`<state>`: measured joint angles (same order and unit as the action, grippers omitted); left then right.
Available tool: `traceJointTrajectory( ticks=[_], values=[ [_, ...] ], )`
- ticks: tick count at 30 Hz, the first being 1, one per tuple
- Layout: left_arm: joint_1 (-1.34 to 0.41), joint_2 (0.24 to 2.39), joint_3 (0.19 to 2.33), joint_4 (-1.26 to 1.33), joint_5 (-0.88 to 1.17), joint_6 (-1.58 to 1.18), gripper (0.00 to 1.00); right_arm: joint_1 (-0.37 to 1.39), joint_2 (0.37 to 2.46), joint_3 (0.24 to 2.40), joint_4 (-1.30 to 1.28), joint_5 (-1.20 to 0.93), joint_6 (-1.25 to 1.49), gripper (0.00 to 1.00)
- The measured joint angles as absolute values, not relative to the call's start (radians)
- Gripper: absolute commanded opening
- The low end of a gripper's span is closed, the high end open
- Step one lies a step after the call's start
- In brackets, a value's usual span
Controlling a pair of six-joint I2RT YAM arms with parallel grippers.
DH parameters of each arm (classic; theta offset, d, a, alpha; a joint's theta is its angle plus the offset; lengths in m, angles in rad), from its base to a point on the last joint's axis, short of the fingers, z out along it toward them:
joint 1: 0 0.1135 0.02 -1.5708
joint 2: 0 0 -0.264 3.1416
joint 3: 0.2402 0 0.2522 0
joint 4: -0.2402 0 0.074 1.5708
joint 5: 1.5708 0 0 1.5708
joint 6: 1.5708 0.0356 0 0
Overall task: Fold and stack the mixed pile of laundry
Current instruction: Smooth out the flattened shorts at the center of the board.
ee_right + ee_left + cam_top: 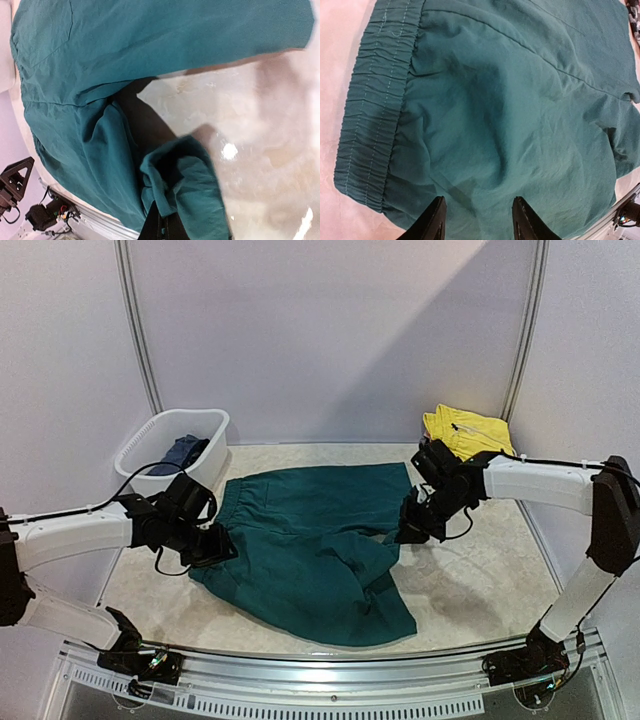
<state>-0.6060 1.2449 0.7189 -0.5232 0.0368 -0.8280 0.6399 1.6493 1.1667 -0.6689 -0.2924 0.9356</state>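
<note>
Top external: teal shorts (310, 540) spread on the bench (480, 580), waistband end just beside the white tub (140, 445). Left tool (215, 545) at the shorts' edge nearest the tub, fingers parted over the cloth. Right tool (410, 532) on the side away from the tub, clamped tight on a fold of the shorts.

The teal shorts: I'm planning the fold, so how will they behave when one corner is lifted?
Probably floppy: the teal shorts bunch up where the right gripper pinches their edge. Likely light and thin, judging by the fine creases. The gathered waistband may hang slightly stiffer.
</note>
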Motion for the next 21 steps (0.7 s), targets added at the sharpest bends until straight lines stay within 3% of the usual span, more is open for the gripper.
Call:
traceJointTrajectory(
  ticks=[7, 14, 21],
  values=[
    [-0.606, 1.306, 0.719, -0.492, 0.037, -0.831, 0.44, 0.764, 1.674, 1.407, -0.962, -0.138, 1.102, 0.00],
    [-0.606, 1.317, 0.724, -0.499, 0.036, -0.830, 0.45, 0.837, 1.921, 1.759, -1.188, 0.031, 1.233, 0.00],
    [-0.606, 1.305, 0.752, -0.574, -0.017, -0.814, 0.66, 0.728, 1.975, 1.696, -1.272, 0.175, 1.256, 0.03]
  ],
)
